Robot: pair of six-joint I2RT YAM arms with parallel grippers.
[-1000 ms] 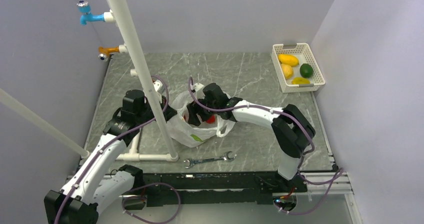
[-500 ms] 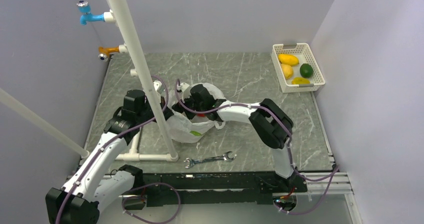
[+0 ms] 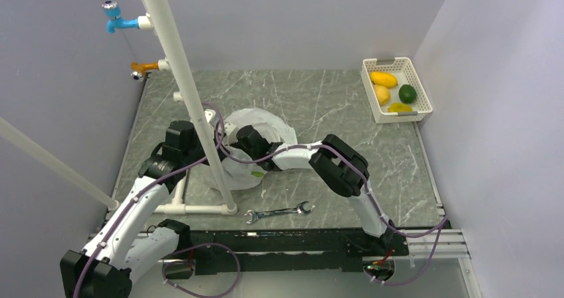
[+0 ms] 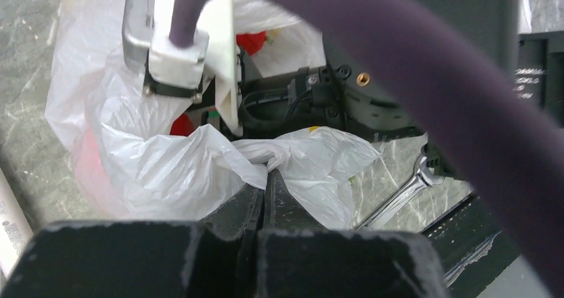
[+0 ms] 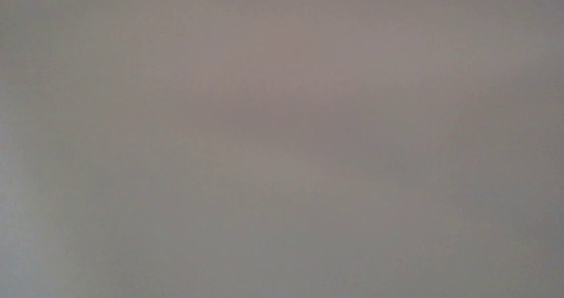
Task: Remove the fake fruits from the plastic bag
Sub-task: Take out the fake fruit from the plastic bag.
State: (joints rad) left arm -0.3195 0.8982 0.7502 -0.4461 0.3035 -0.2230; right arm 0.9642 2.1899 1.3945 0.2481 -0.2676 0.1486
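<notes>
White translucent plastic bag point(image 3: 266, 124), crinkled, lies on the grey marbled surface point(image 3: 332, 105) at about 9 o'clock from its centre, just beside the white pipe upright point(image 3: 193, 105). Left jaws: clenched on a fold of the bag's edge, seen close in the left wrist view. Right jaws: buried in the bag's mouth, entering from 3 o'clock. Whether they are released or clenched cannot be told, since the right wrist view is a blank grey blur. Red fruit point(image 4: 253, 42): partly visible inside the bag. Wrench point(image 3: 278, 212): flat on the surface at 6 o'clock of the bag, apart from it. White lattice basket point(image 3: 398, 116): far corner at 2 o'clock, holding yellow fruits point(image 3: 384, 78) and one green fruit point(image 3: 408, 94). Blue tap point(image 3: 114, 20) and orange tap point(image 3: 141, 68): on the pipe frame at 10 o'clock.
</notes>
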